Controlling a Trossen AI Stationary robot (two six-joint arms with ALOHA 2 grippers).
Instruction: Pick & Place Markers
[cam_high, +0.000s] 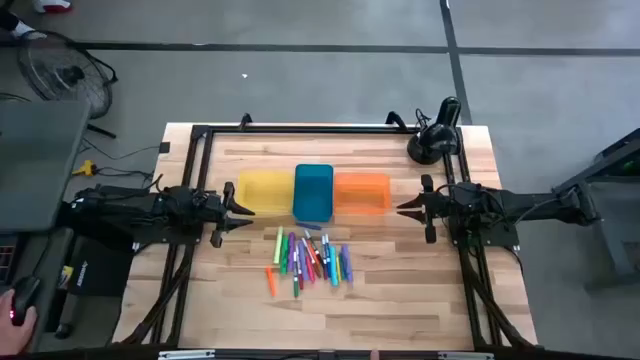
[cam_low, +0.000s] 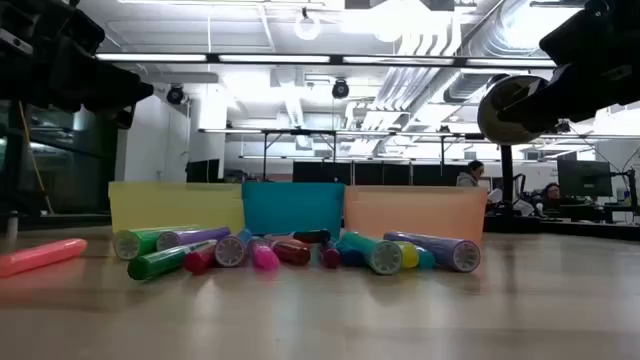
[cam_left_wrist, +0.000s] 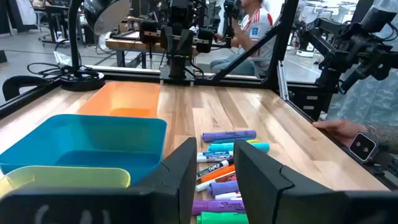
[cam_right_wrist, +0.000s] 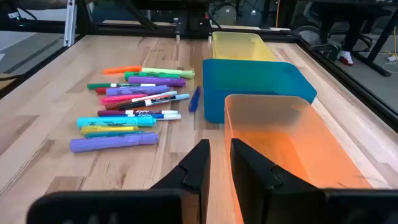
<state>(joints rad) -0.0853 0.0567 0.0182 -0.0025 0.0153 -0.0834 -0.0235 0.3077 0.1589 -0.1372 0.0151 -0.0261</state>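
The markers (cam_high: 308, 260) lie loose in a mixed-colour pile on the wooden table, near of three trays; they also show in the low view (cam_low: 290, 250) and both wrist views (cam_left_wrist: 227, 168) (cam_right_wrist: 134, 106). One orange marker (cam_high: 270, 280) lies slightly apart at the pile's near left. My left gripper (cam_high: 250, 212) (cam_left_wrist: 216, 152) hovers open beside the yellow tray's left end, above the table. My right gripper (cam_high: 400, 208) (cam_right_wrist: 220, 146) hovers open, with a narrow gap, just right of the orange tray. Neither touches anything.
A yellow tray (cam_high: 262, 190), a blue tray (cam_high: 313, 192) and an orange tray (cam_high: 361, 192) stand side by side far of the pile. A black lamp-like device (cam_high: 435, 140) sits at the far right corner. A person's hand (cam_left_wrist: 348, 130) rests at the near table edge.
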